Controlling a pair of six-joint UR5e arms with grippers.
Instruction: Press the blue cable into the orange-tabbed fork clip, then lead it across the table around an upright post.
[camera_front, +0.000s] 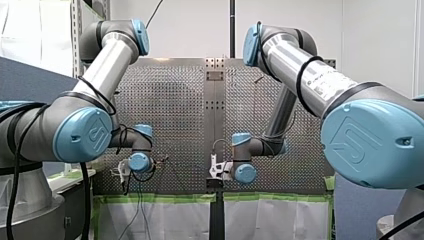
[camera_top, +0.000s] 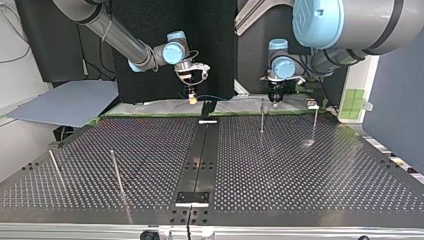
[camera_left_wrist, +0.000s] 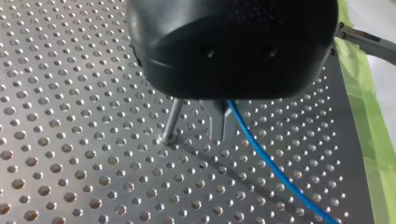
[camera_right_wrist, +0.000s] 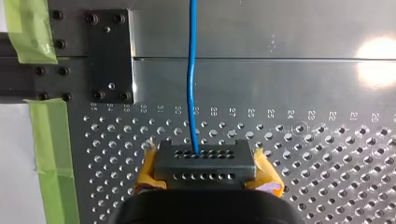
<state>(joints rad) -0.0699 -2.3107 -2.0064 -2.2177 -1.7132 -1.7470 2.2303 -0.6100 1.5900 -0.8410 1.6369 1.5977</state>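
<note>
The blue cable comes out from between my left gripper's metal fingers, which are shut on it just above the perforated plate. A thin upright post stands close beside those fingers. In the right wrist view the blue cable runs straight ahead from my right gripper, whose yellow pads flank a black perforated block; it looks shut on the cable. In the top view my right gripper hangs beside a small black clip at the far edge, and my left gripper hangs by a post.
More upright posts stand on the table: one at the top view's right and two near its left. Green tape lines the far table edge. A black bracket is bolted by the centre rail.
</note>
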